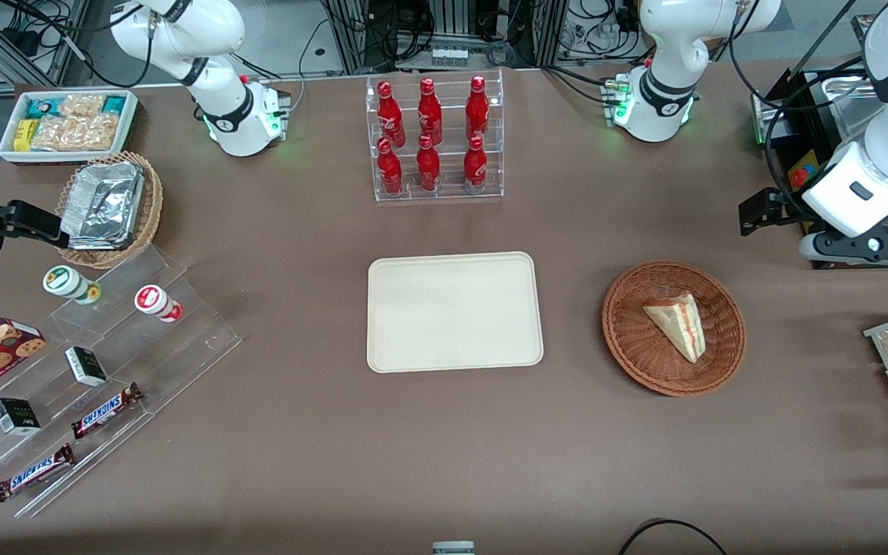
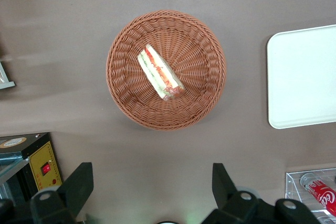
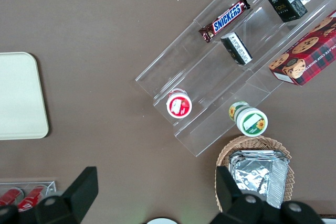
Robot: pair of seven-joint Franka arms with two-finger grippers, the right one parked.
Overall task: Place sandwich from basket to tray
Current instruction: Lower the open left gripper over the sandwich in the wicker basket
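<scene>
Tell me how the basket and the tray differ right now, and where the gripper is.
The basket is round, reddish-brown woven wicker; the tray is a flat, smooth, cream rectangle with rounded corners. The basket holds the sandwich; the tray holds nothing. The basket looks narrower than the tray. Both rest side by side on the brown table, apart. The gripper hangs open above the table beside the basket, not over the sandwich.

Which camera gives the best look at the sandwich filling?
The left wrist view: the sandwich lies in the basket, its filling edge facing up, with the open gripper above the table. The front view shows it smaller; the right wrist view misses it.
</scene>
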